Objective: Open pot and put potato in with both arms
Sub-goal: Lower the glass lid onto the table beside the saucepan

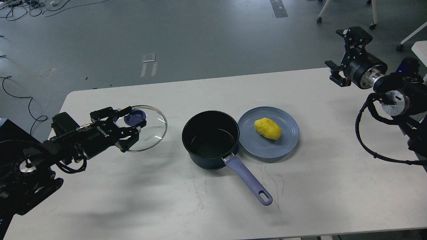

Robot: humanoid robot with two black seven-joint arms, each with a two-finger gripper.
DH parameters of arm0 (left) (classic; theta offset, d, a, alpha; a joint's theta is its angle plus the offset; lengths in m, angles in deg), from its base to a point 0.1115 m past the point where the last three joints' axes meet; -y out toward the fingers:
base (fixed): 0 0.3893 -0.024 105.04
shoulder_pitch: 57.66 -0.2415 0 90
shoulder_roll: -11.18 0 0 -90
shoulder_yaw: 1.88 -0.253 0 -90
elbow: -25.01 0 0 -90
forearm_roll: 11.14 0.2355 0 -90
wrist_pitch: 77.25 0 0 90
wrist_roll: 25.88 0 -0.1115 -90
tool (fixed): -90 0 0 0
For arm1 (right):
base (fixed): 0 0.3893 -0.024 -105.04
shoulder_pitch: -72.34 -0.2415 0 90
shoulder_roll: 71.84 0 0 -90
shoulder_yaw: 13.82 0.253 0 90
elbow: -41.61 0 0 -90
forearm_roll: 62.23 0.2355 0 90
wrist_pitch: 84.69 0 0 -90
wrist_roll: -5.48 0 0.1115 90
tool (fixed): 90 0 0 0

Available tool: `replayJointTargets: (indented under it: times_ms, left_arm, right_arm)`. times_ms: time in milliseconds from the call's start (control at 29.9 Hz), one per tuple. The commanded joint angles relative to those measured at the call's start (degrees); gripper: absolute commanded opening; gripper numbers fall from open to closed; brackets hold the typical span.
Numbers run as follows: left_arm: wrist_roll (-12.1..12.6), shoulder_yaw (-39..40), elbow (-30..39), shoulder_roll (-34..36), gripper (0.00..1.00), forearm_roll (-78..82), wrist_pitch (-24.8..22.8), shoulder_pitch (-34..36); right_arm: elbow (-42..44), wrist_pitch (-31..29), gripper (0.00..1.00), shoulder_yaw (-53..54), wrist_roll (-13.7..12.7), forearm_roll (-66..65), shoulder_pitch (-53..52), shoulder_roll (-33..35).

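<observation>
Black left gripper, fingers closed around the blue knob of the glass lid, held left of the pot near the table's left end. Pot: dark navy, uncovered, black inside; lavender handle pointing toward the near right, long axis diagonal. Potato: bright yellow, lumpy oval, long axis running far-left to near-right, lying on the blue-grey plate touching the pot's right side. Right gripper: raised at the far right, fingers spread, holding nothing. Lid lettering partly legible.
</observation>
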Motion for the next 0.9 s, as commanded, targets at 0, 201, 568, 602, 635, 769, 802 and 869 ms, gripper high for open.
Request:
replayJointTargets:
  times_ms: [0,201,568,602,635,769,802,869]
  left_arm:
    - [0.00,-0.10,-0.55,-0.32,0.53,0.10,0.00,-0.44]
    - [0.00,-0.10,-2.66,-0.59,0.53,0.01,0.00,-1.32]
    - [0.00,-0.10,-5.91,-4.01,0.53,-2.98,0.00,-4.04]
    - [0.00,-0.10,-6.09,-4.19,0.53,-2.98,0.00,-4.22]
    - [0.00,-0.10,-6.26,-4.37,0.53,-3.07,0.00,-4.30]
    - [0.00,-0.10,-7.14,-6.12,0.53,-4.21,0.00,-4.92]
    - [0.00,-0.10,-7.58,-6.30,0.53,-4.21,0.00,-5.18]
    - [0.00,-0.10,-7.93,-6.39,0.53,-4.21,0.00,-5.18]
  right_arm:
    - [-0.05,0.01,1.00,0.00,0.00,-0.05,-0.09,0.00]
    - [-0.05,0.09,1.00,0.09,0.00,0.03,-0.01,0.00]
    - [-0.14,0.09,1.00,0.18,0.00,0.03,-0.01,0.18]
    - [-0.05,0.09,1.00,0.18,0.00,0.03,-0.01,0.18]
    - [-0.05,0.09,1.00,0.18,0.00,0.03,-0.01,0.18]
    - [-0.14,0.18,1.00,0.18,0.00,0.03,0.08,0.18]
    - [-0.14,0.18,1.00,0.18,0.00,0.03,0.08,0.18]
    - [-0.14,0.18,1.00,0.18,0.00,0.03,0.08,0.26]
